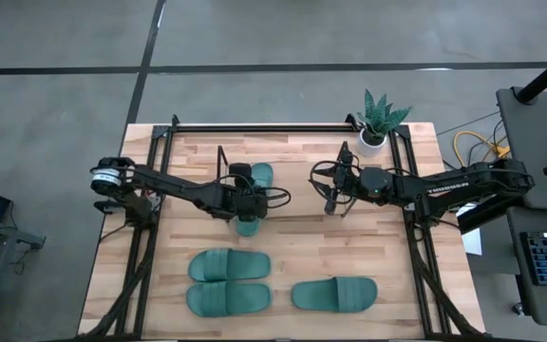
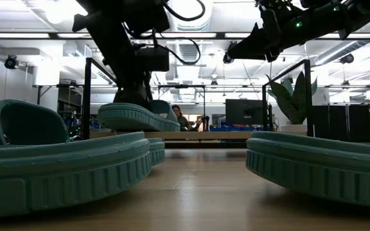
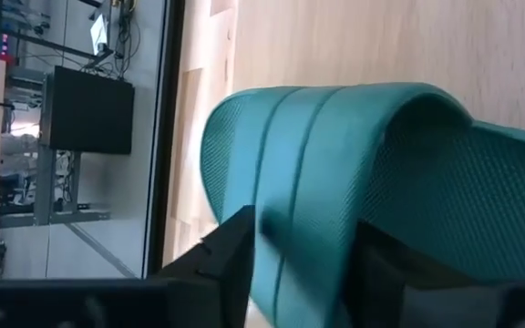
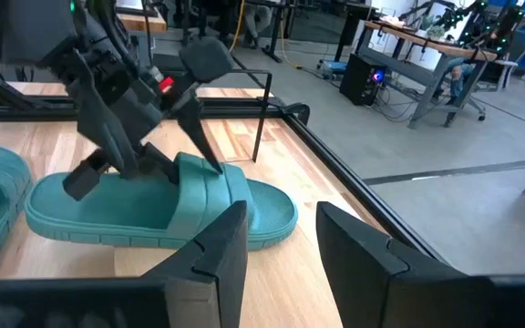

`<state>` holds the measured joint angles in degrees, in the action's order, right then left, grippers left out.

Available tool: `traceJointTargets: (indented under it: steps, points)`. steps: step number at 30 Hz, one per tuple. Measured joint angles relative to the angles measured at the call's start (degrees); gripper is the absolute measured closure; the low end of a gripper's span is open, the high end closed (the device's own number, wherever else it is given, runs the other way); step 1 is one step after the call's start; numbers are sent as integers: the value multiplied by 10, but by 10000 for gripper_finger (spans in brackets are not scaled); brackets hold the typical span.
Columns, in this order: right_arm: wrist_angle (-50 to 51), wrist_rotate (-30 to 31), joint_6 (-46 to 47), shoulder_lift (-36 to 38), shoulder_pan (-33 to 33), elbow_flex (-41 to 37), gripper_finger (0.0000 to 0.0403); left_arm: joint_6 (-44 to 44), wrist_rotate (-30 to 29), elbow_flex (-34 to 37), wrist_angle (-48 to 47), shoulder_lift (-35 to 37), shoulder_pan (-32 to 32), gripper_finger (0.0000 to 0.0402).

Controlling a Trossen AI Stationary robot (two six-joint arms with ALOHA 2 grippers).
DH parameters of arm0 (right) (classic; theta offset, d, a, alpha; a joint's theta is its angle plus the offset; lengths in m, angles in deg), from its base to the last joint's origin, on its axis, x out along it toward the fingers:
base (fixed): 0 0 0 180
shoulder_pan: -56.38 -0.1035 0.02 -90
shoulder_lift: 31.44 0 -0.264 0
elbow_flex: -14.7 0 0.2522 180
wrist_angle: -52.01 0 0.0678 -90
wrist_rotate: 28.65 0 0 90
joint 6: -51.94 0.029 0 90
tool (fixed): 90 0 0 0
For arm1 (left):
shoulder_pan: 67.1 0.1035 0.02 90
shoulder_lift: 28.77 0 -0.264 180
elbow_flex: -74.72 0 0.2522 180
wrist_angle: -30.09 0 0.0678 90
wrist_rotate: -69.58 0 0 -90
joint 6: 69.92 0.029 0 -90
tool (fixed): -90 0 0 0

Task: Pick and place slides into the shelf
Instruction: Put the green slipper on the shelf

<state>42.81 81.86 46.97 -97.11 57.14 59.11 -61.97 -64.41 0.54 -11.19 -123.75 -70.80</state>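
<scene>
Table (overhead): three slides waiting.

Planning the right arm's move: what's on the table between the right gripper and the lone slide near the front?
Only bare wood lies between the right gripper and the lone slide, per the high view.

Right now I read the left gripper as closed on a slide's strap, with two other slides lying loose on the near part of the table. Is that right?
Not quite: three slides lie loose there, not two, as the high view shows. The rest holds: the left gripper is clamped across the strap of the fourth slide.
</scene>
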Motion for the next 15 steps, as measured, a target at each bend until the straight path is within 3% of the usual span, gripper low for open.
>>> traceJointTargets:
  steps: [8, 15]
  points:
    - [0, 0, 0, 0, 0, 0, 273, 2, -20, -1, 2, -12, 0, 392]
    - [0, 0, 0, 0, 0, 0, 282, -28, -45, 0, -3, 0, 0, 398]
